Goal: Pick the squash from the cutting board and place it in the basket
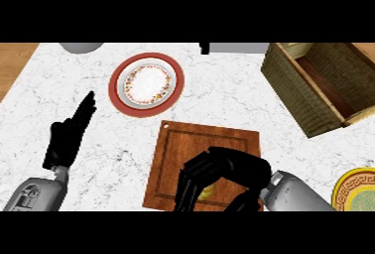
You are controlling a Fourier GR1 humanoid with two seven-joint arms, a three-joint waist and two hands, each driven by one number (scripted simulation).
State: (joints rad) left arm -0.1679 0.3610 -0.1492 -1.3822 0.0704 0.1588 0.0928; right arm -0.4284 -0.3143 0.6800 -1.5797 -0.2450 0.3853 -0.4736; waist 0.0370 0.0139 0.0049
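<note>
The wooden cutting board (210,144) lies at the middle near the front edge. My right hand (223,173) is over its near part with the fingers curled downward. A small yellow patch of the squash (209,192) shows between those fingers; the rest is hidden. The woven basket (293,87) with a wooden inner rim stands at the back right, tilted in view, apart from the hand. My left hand (70,134) rests open on the counter at the left, fingers straight and pointing away.
A red-rimmed plate (147,83) with a patterned centre sits behind the board. A yellow patterned plate (359,191) lies at the right edge. A grey round object (82,47) and a grey block (234,48) stand at the back edge.
</note>
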